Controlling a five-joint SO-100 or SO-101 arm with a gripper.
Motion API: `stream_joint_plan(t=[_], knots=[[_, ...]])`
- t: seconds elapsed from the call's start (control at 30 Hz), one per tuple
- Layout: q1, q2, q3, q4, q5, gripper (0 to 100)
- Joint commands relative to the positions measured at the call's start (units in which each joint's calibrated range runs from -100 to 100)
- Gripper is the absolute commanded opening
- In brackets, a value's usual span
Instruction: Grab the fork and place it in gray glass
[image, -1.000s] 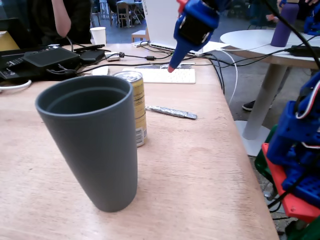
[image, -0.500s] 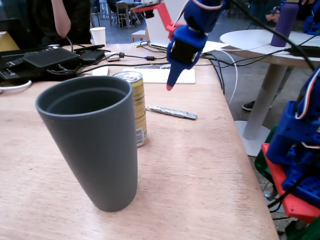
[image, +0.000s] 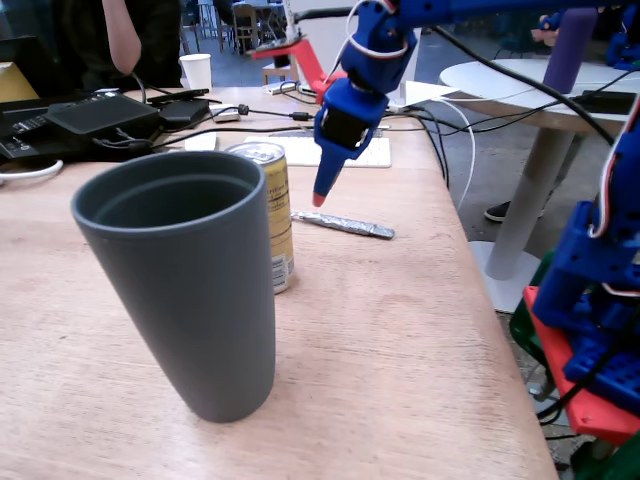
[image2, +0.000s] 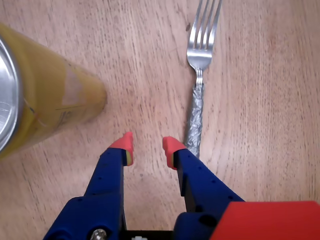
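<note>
The fork (image2: 199, 95) lies flat on the bench (image: 400, 340), just beside the yellow can (image: 274, 210), on the can's right in the fixed view. Its taped handle pokes out from behind the can, and the tines are hidden there. The wrist view shows the tines pointing away from the arm. The gripper (image2: 146, 145) hangs above the fork, tips pointing down, because it wants to drop onto the handle. Its jaws are a little bit open and hold nothing. In the wrist view the handle is not between the jaws yet. It sits just to the right of the right tip, so I think the arm must slide a bit that way before it closes. The glass (image: 185, 280) stands tall in front of the can, close to the fixed camera, waiting for the fork. It looks tilted there, but that may be the lens. A moment ago the gripper was higher up and farther back over the bench. Now it has come down and closer to the fork. The fork, can and glass have not moved.
</note>
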Motion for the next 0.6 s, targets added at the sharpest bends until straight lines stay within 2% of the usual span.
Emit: stream_joint_plan(t=[0.0, 0.13, 0.3, 0.47, 0.57], knots=[[3.84, -0.03, -2.76, -0.64, 0.24, 14], [6.04, 1.77, -2.85, -0.64, 0.34, 16], [7.39, 5.88, -5.12, -0.64, 0.34, 31], [8.24, 14.2, -17.58, -0.64, 0.34, 31], [8.41, 18.32, -20.41, -0.64, 2.69, 31]])
